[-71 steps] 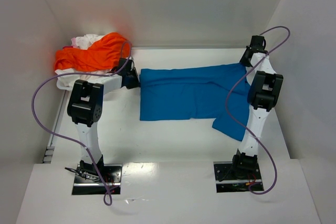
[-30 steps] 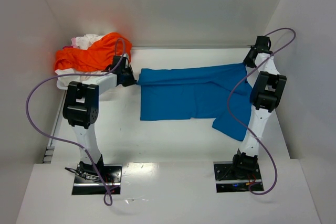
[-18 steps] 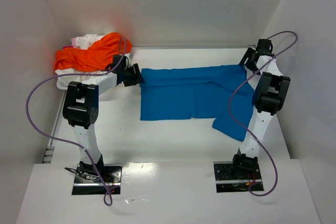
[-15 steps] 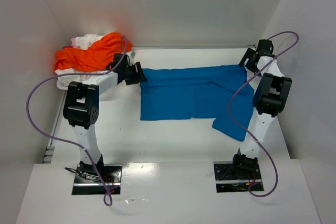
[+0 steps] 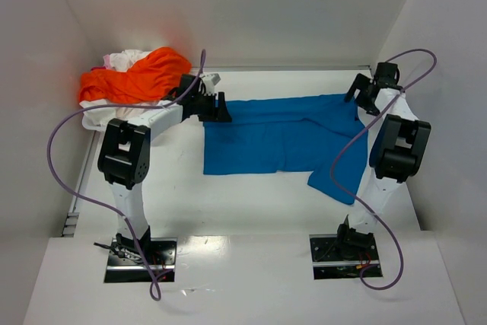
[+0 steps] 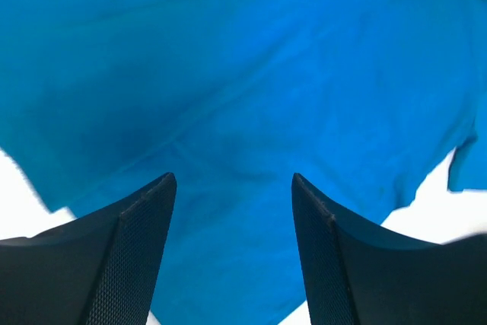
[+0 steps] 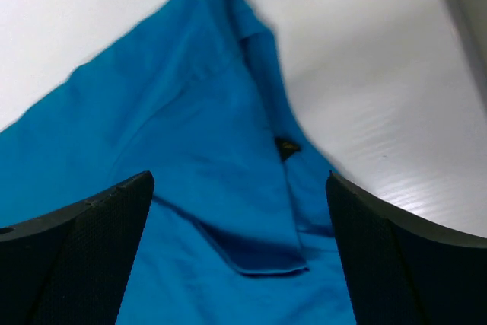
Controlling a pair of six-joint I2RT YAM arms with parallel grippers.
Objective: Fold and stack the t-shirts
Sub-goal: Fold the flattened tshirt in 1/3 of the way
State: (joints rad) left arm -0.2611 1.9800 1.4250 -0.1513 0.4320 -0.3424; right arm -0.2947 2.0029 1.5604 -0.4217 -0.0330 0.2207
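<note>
While the bright blue cloth t-shirt (image 5: 274, 138) lies spread flat on the white desk (image 5: 251, 203), seemingly laid out for folding, the crumpled orange and white shirts (image 5: 137, 78) sit heaped at the far-left corner.
Left end effector (image 6: 232, 180): open, empty, arm reaching over the blue shirt's far-left edge.
Right end effector (image 7: 240, 179): wide open, empty, above its far-right corner.

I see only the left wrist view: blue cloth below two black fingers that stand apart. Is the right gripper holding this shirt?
Observer: No. The right gripper is open over the far right end of the bright blue cloth t-shirt and holds nothing.
Operator: Where are the other shirts?
Observer: A crumpled bright orange t-shirt lies on whitish ones in the far left corner of the table.
Operator: Is the blue one flat?
Observer: Mostly. One flap at its right end sticks out toward the near edge.
</note>
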